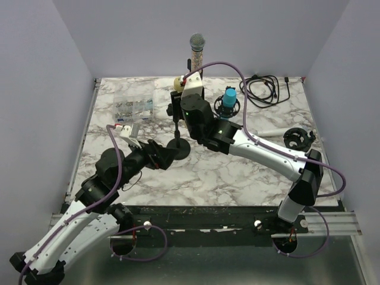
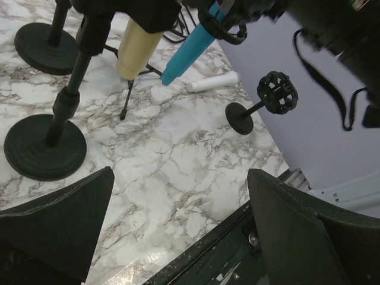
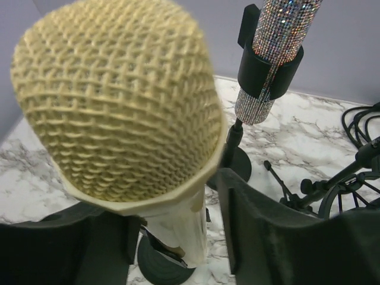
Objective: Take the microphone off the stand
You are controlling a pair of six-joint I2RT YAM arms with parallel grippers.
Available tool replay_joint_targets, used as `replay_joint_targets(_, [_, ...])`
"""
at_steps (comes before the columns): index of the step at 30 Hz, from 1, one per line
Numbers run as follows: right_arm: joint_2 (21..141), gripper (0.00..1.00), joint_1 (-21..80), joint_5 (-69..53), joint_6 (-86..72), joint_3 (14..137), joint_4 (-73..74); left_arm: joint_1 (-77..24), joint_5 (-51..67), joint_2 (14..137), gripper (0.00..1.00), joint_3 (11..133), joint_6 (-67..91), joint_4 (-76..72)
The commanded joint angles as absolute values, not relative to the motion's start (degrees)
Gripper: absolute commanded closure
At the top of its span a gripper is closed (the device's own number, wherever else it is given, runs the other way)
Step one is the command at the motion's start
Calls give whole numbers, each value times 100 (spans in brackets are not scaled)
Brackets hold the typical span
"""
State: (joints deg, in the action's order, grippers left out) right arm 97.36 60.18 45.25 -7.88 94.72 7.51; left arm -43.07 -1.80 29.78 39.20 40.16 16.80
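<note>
A cream microphone (image 1: 178, 82) with a mesh head (image 3: 116, 101) stands upright in a black stand whose round base (image 1: 179, 148) rests mid-table. My right gripper (image 1: 181, 95) straddles the microphone's body (image 3: 184, 231) just below the head. Its jaws are open, with a narrow gap showing on the right side. The same cream body (image 2: 135, 50) and the stand's pole (image 2: 71, 101) show in the left wrist view. My left gripper (image 2: 178, 219) hangs wide open and holds nothing, high above the middle of the table near the stand.
A glitter microphone (image 1: 196, 50) stands in a taller stand behind, and a blue microphone (image 1: 229, 97) sits in a shock mount to the right. Coiled black cable (image 1: 264, 89), a white cylinder (image 1: 276, 130), a black cage mount (image 1: 298, 138) and clear plastic boxes (image 1: 133, 108) lie around.
</note>
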Motion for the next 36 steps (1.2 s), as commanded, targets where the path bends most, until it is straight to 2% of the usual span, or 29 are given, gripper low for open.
replay_joint_targets(1, [9960,48,6036,4483,-563,9493,549,-3357,1222,3136,1,4419,3635,1465])
replay_joint_targets(6, [9754,60,6029,4179,-263,9111,214,-2053,2381,3470,1,4645,3438,1098])
replay_joint_targets(11, [9647,75,6032,3627,168,8999,216,-891,3834,3835,2,4319,4050,-435])
replay_joint_targets(17, [9708,83,5953,2974,175,9193,544,-730,4424,4348,2,4533,3573,-888])
replay_joint_targets(20, [9775,90,5891,2580,16,9361,829,-723,4593,4538,1,4761,3205,-788])
replay_joint_targets(22, [9837,99,5853,2399,-66,9473,957,-702,4541,4592,1,4917,2951,-606])
replay_joint_targets(28, [9940,99,5763,1915,-176,9718,1257,-573,4706,4710,3,5199,2144,-323])
replay_joint_targets(34, [10003,99,5633,1288,-111,9888,1564,-563,5265,5405,8,6039,830,975])
replay_joint_targets(36, [10073,99,5581,1146,-88,10001,1694,-540,5342,5462,8,5930,714,790])
